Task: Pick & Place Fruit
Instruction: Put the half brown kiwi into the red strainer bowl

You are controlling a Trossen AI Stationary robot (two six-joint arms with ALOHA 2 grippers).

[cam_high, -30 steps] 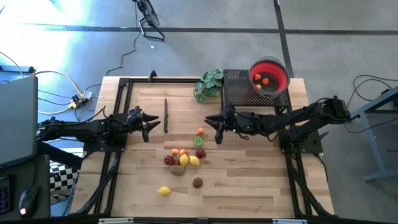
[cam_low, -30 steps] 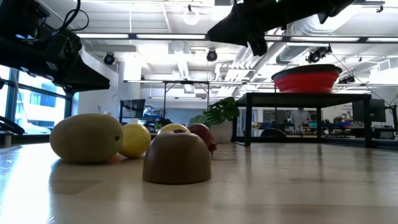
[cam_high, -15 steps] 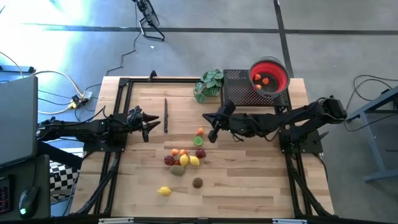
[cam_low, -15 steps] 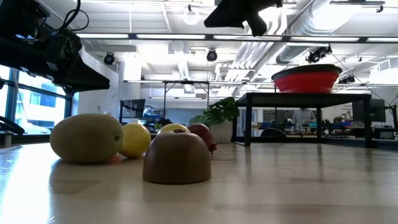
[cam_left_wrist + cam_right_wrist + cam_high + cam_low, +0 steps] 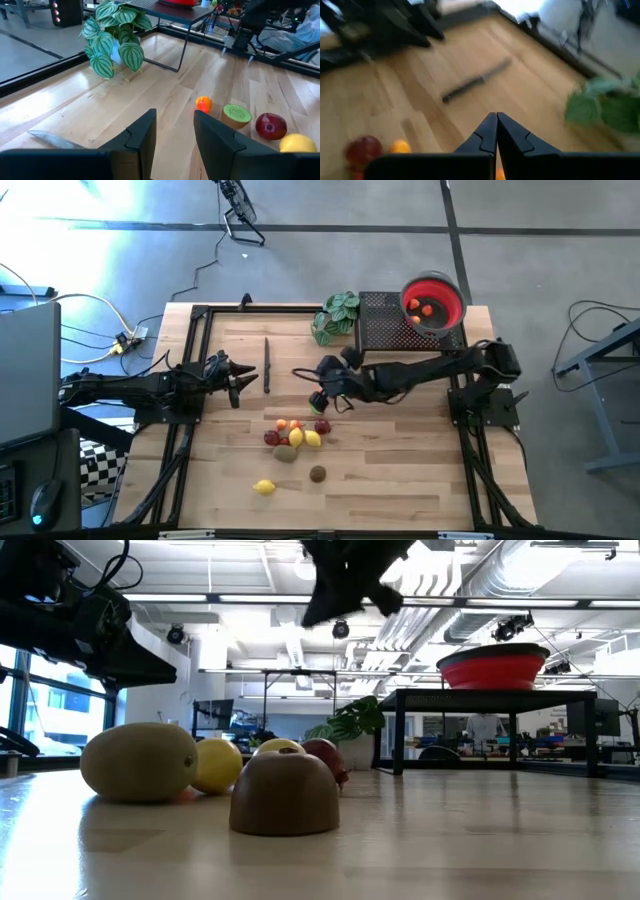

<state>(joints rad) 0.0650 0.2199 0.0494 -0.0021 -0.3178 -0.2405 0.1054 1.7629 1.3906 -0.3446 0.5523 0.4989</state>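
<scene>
Right gripper (image 5: 322, 402) has swung leftward, jaws shut.

My right arm reaches out long across the table from its base at the right side, wrist dipped toward the middle, and the right gripper (image 5: 318, 402) has its two fingers (image 5: 496, 131) pressed flat together with nothing between them. My left arm lies low along the left side, its left gripper (image 5: 240, 381) pointing inward, fingers (image 5: 142, 135) parted with a clear gap and holding nothing
</scene>
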